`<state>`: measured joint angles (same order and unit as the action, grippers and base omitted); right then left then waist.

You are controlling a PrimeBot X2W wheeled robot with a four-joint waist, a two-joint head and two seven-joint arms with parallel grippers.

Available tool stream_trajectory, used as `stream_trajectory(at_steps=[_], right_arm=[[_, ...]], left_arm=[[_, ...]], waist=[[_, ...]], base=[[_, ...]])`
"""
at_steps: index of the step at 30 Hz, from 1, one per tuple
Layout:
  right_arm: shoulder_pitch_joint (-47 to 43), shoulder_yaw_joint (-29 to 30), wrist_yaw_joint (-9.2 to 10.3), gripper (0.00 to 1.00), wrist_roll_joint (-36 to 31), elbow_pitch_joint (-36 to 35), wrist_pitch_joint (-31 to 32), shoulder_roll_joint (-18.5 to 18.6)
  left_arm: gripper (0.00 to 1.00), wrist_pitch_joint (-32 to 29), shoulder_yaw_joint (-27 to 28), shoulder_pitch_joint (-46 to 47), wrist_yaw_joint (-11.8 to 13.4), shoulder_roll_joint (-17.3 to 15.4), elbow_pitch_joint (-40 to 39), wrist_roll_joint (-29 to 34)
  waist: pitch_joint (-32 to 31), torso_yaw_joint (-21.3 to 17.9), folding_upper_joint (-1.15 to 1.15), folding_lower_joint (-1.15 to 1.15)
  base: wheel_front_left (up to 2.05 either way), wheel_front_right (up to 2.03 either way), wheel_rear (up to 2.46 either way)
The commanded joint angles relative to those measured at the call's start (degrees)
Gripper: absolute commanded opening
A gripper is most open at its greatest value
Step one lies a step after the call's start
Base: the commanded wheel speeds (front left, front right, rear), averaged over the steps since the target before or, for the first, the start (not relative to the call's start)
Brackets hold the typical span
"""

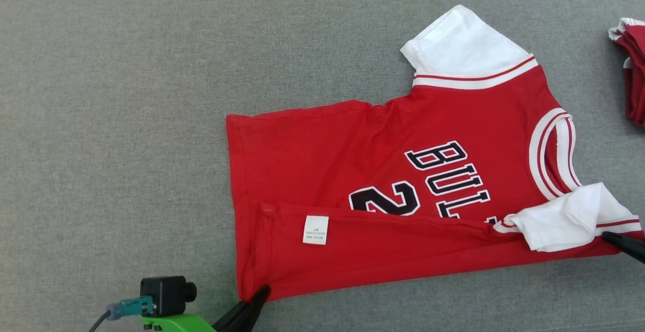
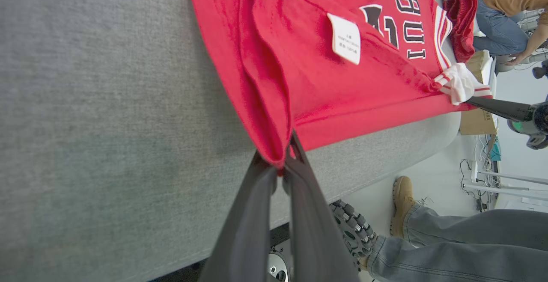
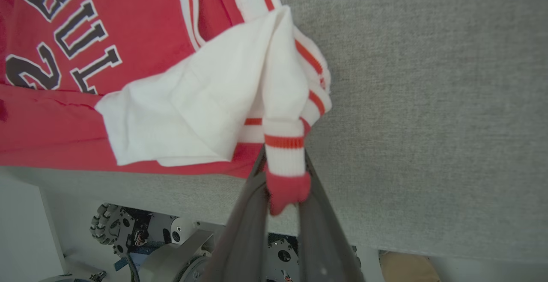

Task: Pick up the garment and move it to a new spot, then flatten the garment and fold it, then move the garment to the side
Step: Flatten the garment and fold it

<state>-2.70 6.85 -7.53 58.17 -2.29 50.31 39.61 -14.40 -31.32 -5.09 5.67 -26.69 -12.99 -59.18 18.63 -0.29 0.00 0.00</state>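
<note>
The garment (image 1: 383, 135) is a red jersey with white sleeves and black lettering, spread on the grey surface (image 1: 101, 120) with its near long edge folded over so a white label (image 1: 315, 229) faces up. My left gripper (image 1: 259, 294) is shut on the garment's hem corner at the lower left, and the left wrist view shows the red cloth (image 2: 274, 102) pinched between its fingers (image 2: 257, 205). At the right edge my right gripper (image 1: 612, 237) is shut on the shoulder corner; the right wrist view shows the striped cuff (image 3: 284, 162) clamped between its fingers (image 3: 244, 222).
Another red and white cloth pile (image 1: 632, 70) lies at the far right edge of the grey surface. The near table edge runs just below both grippers. A person's booted foot (image 2: 402, 205) and jeans leg stand on the floor beside the table.
</note>
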Motion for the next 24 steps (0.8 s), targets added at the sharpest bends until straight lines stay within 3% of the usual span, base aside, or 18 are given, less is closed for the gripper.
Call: stream_trajectory(at_steps=[1, 2, 3, 8, 11, 17, 24], right_arm=[[0.0, 0.0, 0.09, 0.44, -1.6, -0.4, -1.1, -0.1], [0.0, -0.1, 0.09, 1.0, -2.4, -0.2, -1.6, -0.2], [-0.1, -0.7, 0.09, 1.0, -3.5, -0.2, -2.1, -0.2], [0.5, -0.8, 0.07, 1.0, -8.3, -0.9, -7.6, 1.5], [3.1, 1.3, 0.06, 1.0, -7.5, -3.9, -10.2, 2.7], [15.7, -0.1, 0.07, 1.0, -9.7, -7.5, -12.4, 4.4], [37.8, -9.4, 0.07, 1.0, -16.6, -0.1, -9.9, 1.8]], left_arm=[[0.33, 1.2, 0.2, -0.7, 0.5, 0.7, 1.0, 1.0], [0.78, 1.8, 0.1, -0.6, 0.6, 1.0, 1.7, 1.6], [1.0, 2.5, -0.2, -0.4, 0.8, 1.5, 2.6, 1.9], [1.0, 5.1, -0.3, 0.8, 1.6, 2.8, 4.8, 4.5], [1.0, 6.8, 1.2, 1.8, 2.8, 1.5, 3.1, 6.3], [1.0, 5.6, 3.9, 11.7, 6.5, -0.7, 1.4, 12.1], [1.0, -0.3, 0.4, 30.3, 3.6, 4.1, 9.5, 14.5]], waist=[[0.3, 0.0, 0.0, 0.0], [0.4, 0.1, 0.0, 0.0], [0.5, 0.1, 0.0, 0.0], [1.1, 0.4, 0.0, 0.0], [2.5, 0.1, 0.0, 0.0], [9.6, 1.3, 0.0, 0.0], [18.0, 6.9, 0.0, 0.0]], base=[[0.0, 0.0, 0.0], [0.0, 0.0, 0.0], [0.0, 0.0, 0.0], [0.0, 0.0, 0.0], [0.0, 0.0, 0.0], [0.0, 0.0, 0.0], [0.0, 0.0, 0.0]])
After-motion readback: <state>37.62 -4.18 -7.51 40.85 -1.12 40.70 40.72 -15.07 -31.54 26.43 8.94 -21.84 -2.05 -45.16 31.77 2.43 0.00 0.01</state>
